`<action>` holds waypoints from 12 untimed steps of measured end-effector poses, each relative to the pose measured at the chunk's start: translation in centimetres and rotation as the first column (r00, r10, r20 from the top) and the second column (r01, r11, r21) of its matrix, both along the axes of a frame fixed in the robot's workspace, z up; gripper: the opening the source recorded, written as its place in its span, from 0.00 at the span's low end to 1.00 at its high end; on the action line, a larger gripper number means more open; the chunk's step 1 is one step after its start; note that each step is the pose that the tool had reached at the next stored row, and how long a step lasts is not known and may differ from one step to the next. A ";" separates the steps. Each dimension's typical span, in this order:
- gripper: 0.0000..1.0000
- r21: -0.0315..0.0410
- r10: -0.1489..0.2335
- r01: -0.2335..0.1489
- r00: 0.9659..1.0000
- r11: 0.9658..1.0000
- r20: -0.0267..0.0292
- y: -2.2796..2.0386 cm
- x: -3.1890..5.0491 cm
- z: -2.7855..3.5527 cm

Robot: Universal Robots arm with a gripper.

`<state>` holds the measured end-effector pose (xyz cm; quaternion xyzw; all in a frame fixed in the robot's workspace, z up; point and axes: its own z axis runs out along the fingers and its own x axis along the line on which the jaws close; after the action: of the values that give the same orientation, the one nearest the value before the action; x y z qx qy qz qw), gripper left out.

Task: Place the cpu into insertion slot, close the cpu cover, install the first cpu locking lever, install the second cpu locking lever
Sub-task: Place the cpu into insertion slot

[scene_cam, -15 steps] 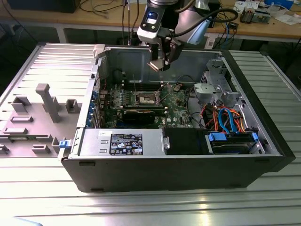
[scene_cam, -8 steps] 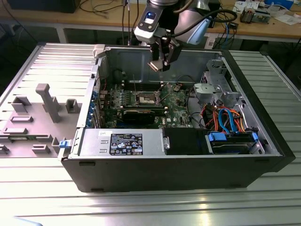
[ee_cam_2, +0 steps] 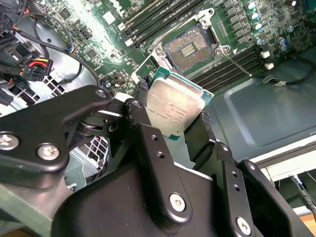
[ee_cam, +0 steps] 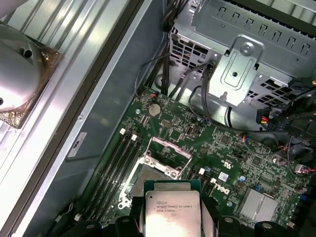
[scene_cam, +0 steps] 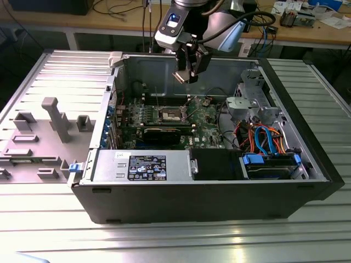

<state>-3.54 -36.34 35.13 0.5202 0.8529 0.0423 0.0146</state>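
Both your fingers (ee_cam_2: 196, 134) clench the cpu (ee_cam_2: 175, 103) by its edges, and you hold it above the uncovered insertion slot (ee_cam_2: 190, 49), well apart.

First wrist view: chip (ee_cam: 172, 210) cut off at frame edge, hiding part of the socket (ee_cam: 148, 174). Second wrist view: black fingers (ee_cam_2: 197, 138) cover the chip's near corners. Exterior view: arm (scene_cam: 225, 27) cropped at top.

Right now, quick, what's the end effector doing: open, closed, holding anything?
The end effector is closed on the cpu, gripping it by its edges in the air above the insertion slot.
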 end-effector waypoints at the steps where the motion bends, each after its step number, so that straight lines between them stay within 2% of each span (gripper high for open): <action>1: 0.54 0.000 0.000 0.000 1.000 1.000 0.000 0.00 0.00 0.00; 8: 0.54 0.000 -0.004 0.004 1.000 1.000 0.000 0.00 0.00 -0.01; 12: 0.54 0.000 -0.035 0.035 0.999 0.999 0.000 0.00 0.00 -0.04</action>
<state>-3.54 -36.34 35.09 0.5350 0.8437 0.0420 0.0153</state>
